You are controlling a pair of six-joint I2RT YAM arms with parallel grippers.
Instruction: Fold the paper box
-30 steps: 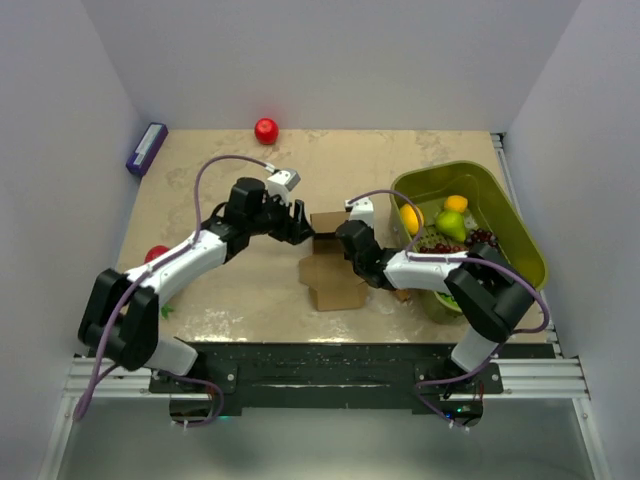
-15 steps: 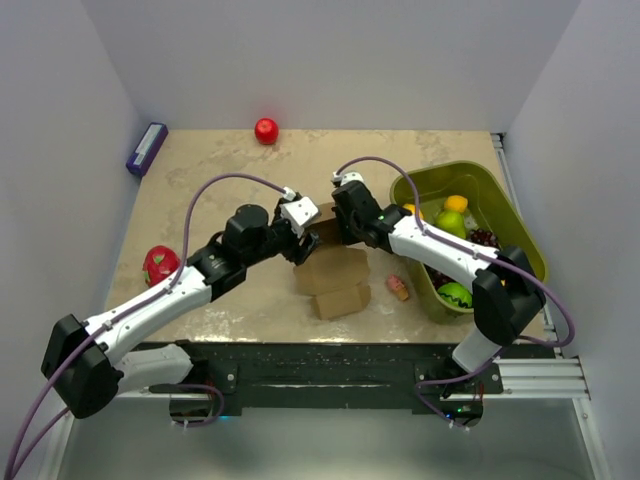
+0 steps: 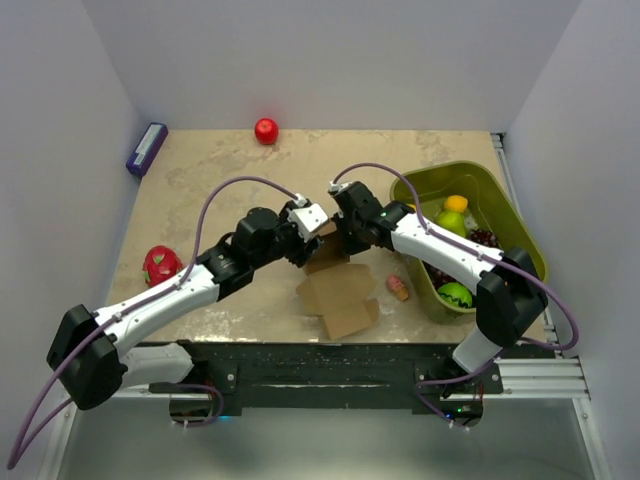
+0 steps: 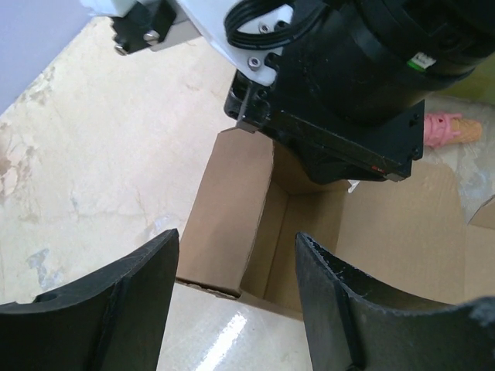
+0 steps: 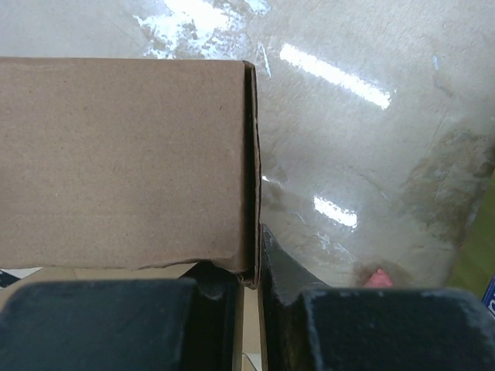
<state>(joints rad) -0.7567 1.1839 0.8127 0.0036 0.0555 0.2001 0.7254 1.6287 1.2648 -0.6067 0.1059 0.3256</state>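
Your paper box (image 3: 338, 292) lies half-folded near the middle of the worktop (image 3: 200, 190), toward its near edge; it looks light, thin and easily creased; the right gripper (image 5: 251, 282) is pinched on one upright wall's edge; the left gripper (image 4: 236, 251) hangs spread beside that wall, holding nothing; take panels close to their creases, gently.

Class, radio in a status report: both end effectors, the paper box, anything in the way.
Right end effector shut on paper box wall. Left end effector open, poised at its raised flap. Pink toy cone beside box, apart.
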